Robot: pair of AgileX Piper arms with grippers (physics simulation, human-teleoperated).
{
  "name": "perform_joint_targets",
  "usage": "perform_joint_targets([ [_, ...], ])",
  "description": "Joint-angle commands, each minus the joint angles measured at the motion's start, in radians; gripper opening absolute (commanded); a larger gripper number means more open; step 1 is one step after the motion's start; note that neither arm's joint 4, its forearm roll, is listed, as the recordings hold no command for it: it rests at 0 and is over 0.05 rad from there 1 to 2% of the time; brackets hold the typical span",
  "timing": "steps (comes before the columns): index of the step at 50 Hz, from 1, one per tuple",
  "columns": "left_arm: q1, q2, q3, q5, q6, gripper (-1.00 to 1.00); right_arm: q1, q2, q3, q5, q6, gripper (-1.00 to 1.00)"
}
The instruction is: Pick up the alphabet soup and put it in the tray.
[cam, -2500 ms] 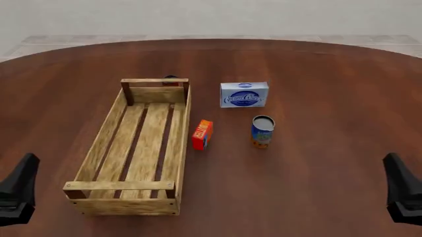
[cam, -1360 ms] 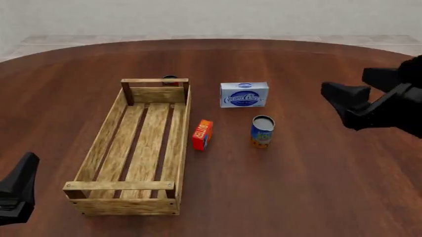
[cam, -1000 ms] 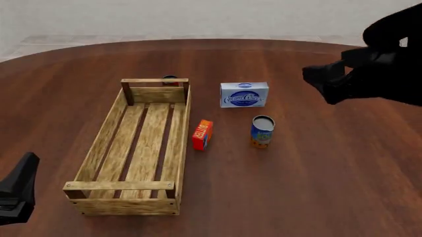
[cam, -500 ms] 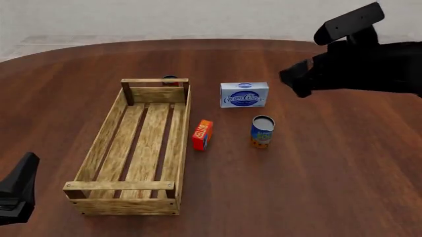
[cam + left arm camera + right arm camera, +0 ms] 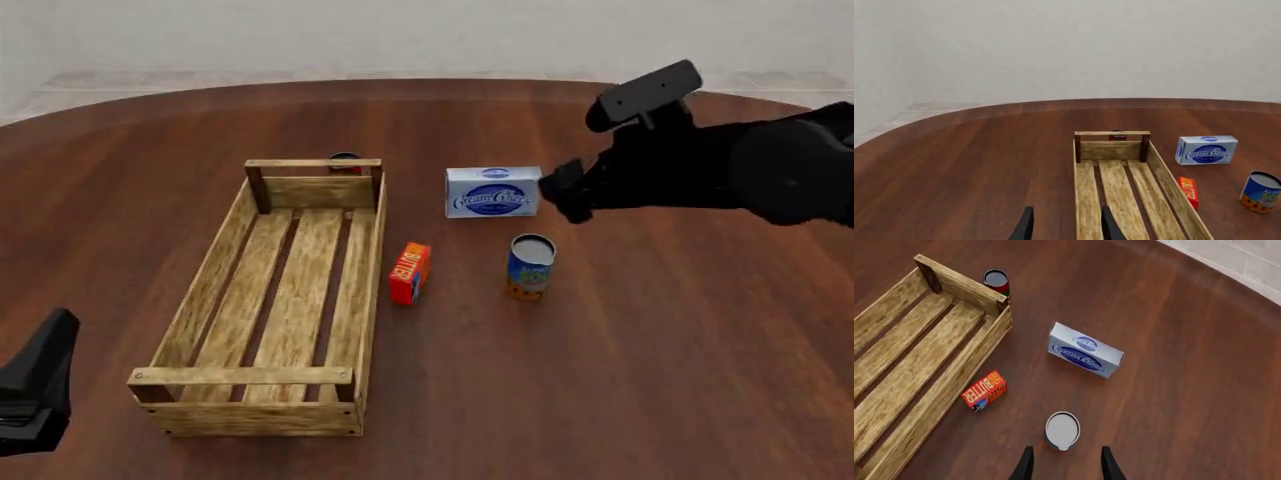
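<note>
The alphabet soup (image 5: pixel 530 265), a small upright can with a blue label and grey top, stands on the table right of the tray (image 5: pixel 370 270), a long light-wood slatted crate. My right gripper (image 5: pixel 567 190) hovers above and just behind the can, open and empty. In the right wrist view the can (image 5: pixel 1062 431) sits just ahead of the open right gripper (image 5: pixel 1065 467), with the tray (image 5: pixel 961 285) beyond. My left gripper (image 5: pixel 47 360) is low at the near left, open and empty. The left wrist view shows the left gripper (image 5: pixel 1066 229), the tray (image 5: pixel 1111 149) and the can (image 5: pixel 1260 192).
A white and blue cream cheese box (image 5: pixel 494 191) stands behind the can. A red-orange butter box (image 5: pixel 410 273) stands between can and tray. A dark reddish can (image 5: pixel 344 160) stands behind the tray's far end. The table is dark wood.
</note>
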Motion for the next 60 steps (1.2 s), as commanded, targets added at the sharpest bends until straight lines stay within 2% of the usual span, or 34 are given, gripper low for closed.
perform_joint_targets([
  [1, 0.000, -0.003, 0.004, -0.001, 0.000, 1.00, 0.000, 0.054, 0.015, -0.035, 0.007, 1.00],
  [19, 0.000, -0.005, -0.001, 0.004, 0.001, 1.00, -0.005, 0.134, 0.041, -0.104, 0.026, 1.00],
  [60, 0.000, -0.006, -0.003, 0.008, 0.001, 1.00, -0.028, 0.271, 0.027, -0.168, 0.035, 1.00],
])
